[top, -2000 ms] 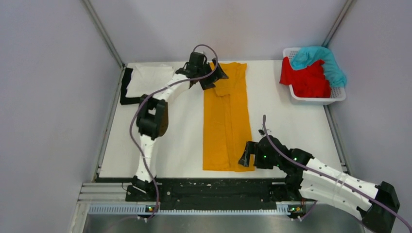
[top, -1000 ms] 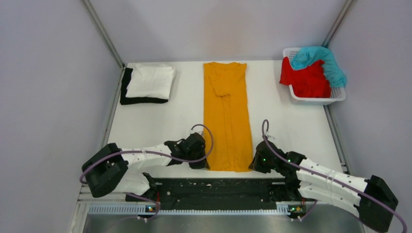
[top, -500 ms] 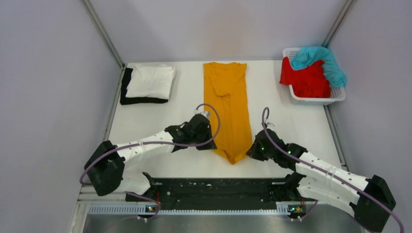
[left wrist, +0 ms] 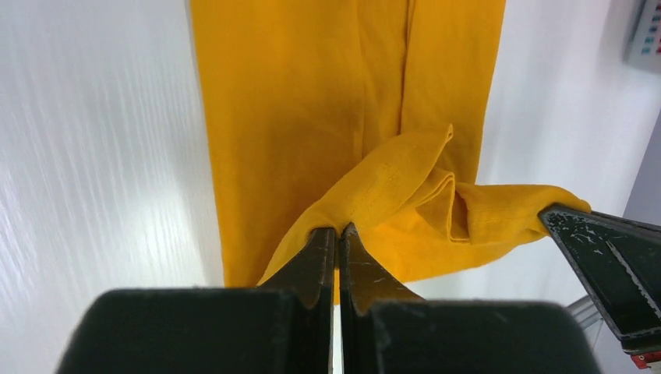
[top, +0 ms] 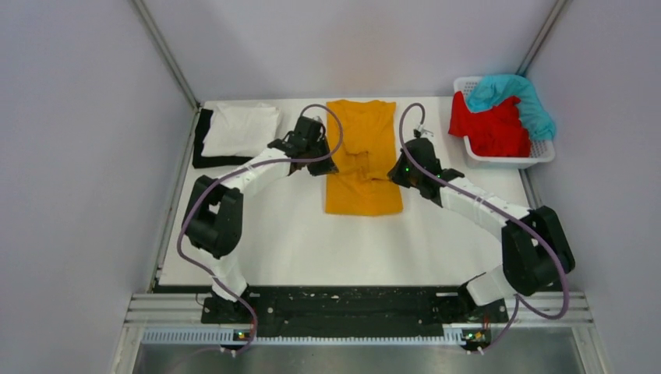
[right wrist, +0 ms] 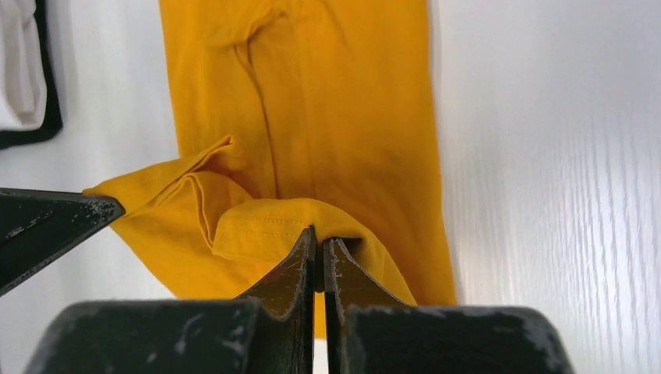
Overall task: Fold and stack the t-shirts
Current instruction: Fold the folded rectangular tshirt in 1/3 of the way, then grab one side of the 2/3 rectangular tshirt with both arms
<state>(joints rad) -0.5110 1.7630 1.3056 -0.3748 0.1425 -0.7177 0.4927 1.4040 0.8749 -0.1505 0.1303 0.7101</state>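
My left pincer (left wrist: 337,234) and my right pincer (right wrist: 318,238) were each pinched tight on a corner of the mustard-orange t-shirt (top: 364,195), one at either side of it, holding its loose edge lifted over its own middle. The shirt lay as a narrow strip in the centre of the white counter (top: 273,234), its nearest edge a rounded fold with two layers above it.

I judged this to be the end-to-end fold, about half done. The next move called for carrying both corners on toward the collar end at the same pace, keeping the side edges lined up, lowering the cloth flat and letting go together.

The fabric was a soft matt knit. It sagged and puckered between my two grips, and a stitched hem showed at the right one.

To the left of the orange shirt and level with its far end, a folded white t-shirt (top: 243,128) sat on a black t-shirt (top: 204,148), a squarish padded stack. Well to its right, a red t-shirt (top: 491,128) and a teal t-shirt (top: 522,97) lay crumpled in a white slotted plastic basket (top: 507,161).
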